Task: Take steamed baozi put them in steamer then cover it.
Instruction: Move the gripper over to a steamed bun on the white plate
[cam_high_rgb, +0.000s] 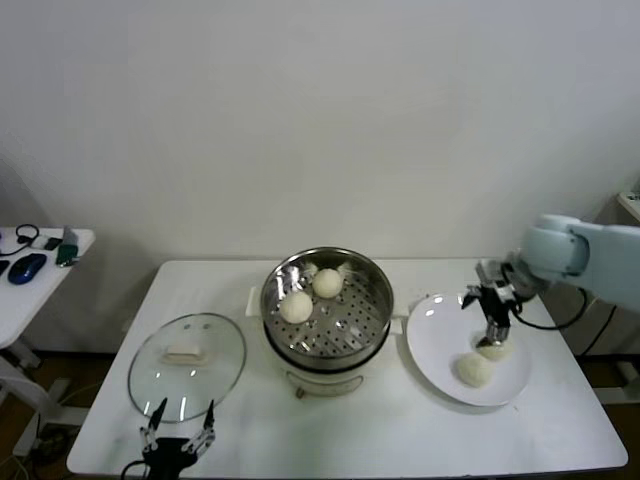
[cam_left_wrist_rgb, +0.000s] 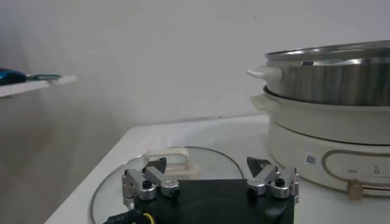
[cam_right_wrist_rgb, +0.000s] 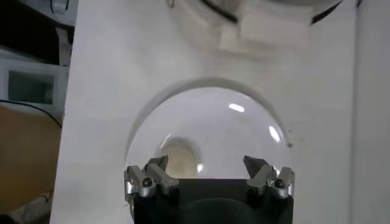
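The steamer (cam_high_rgb: 326, 312) stands mid-table with two steamed baozi (cam_high_rgb: 296, 306) (cam_high_rgb: 327, 282) on its perforated tray. Two more baozi (cam_high_rgb: 474, 369) (cam_high_rgb: 493, 350) lie on a white plate (cam_high_rgb: 438, 330) to its right. My right gripper (cam_high_rgb: 497, 333) hangs open just above the farther plate baozi. In the right wrist view that gripper (cam_right_wrist_rgb: 207, 167) is open, and one baozi (cam_right_wrist_rgb: 180, 153) shows on the plate (cam_right_wrist_rgb: 207, 115) near one fingertip. The cover (cam_high_rgb: 187, 365) lies flat left of the steamer. My left gripper (cam_high_rgb: 178, 437) is open and empty at the cover's near edge.
A small side table (cam_high_rgb: 30, 265) with a mouse and small items stands at far left. The left wrist view shows the left gripper (cam_left_wrist_rgb: 209, 171), the cover's handle (cam_left_wrist_rgb: 173, 159) and the steamer's wall (cam_left_wrist_rgb: 329, 91). The wall is behind the table.
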